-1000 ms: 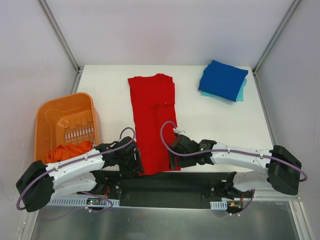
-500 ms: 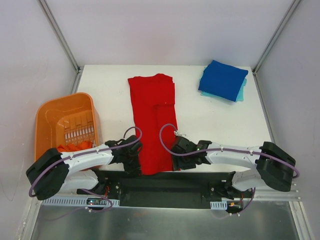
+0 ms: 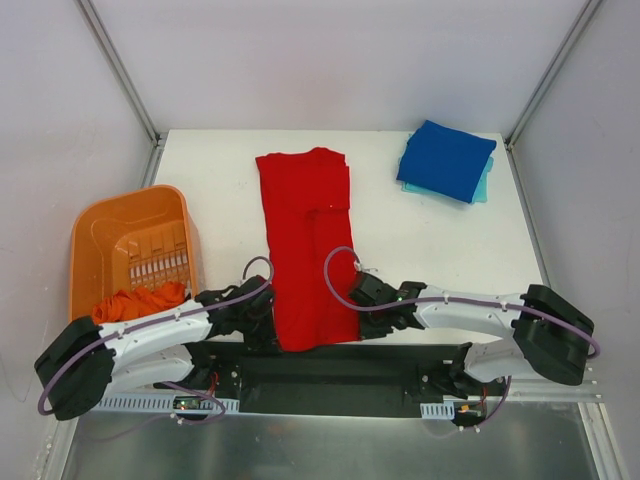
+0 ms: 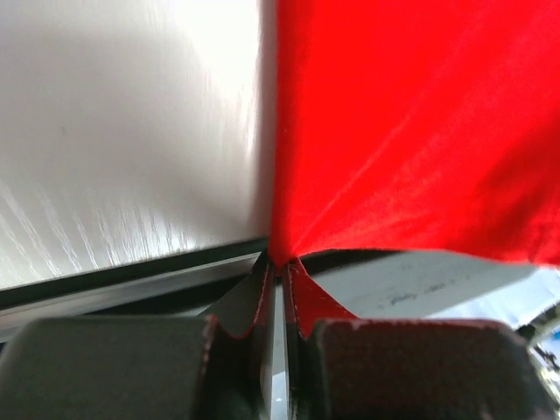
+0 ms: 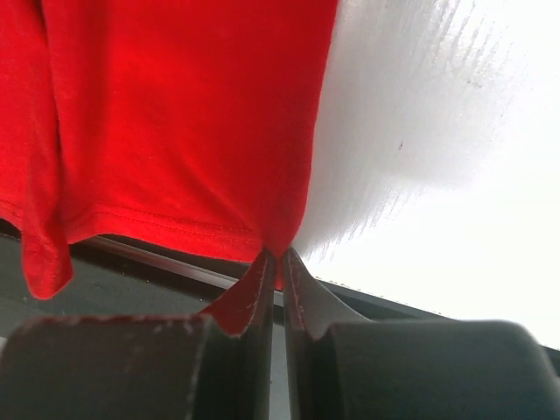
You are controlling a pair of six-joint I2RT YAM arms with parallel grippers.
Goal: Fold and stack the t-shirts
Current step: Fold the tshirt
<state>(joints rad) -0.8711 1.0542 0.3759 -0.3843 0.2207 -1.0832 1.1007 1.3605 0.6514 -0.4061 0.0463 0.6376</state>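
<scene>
A bright red t-shirt (image 3: 308,240) lies folded lengthwise down the middle of the white table (image 3: 420,250). My left gripper (image 3: 272,330) is shut on its near left hem corner (image 4: 278,254). My right gripper (image 3: 362,322) is shut on the near right hem corner (image 5: 278,247). Both corners are pinched up slightly off the table edge. A folded royal blue t-shirt (image 3: 447,158) rests on a light teal one (image 3: 484,186) at the back right. An orange-red t-shirt (image 3: 138,302) is bunched in the orange basket (image 3: 105,225).
The orange basket stands on the table's left side, close to my left arm. The table's near edge and the dark mounting rail (image 3: 330,372) lie just below both grippers. Slanted frame posts (image 3: 120,70) rise at the back corners.
Both grippers closed from open onto the red shirt's near hem corners. The near hem now looks slightly gathered and lifted.
</scene>
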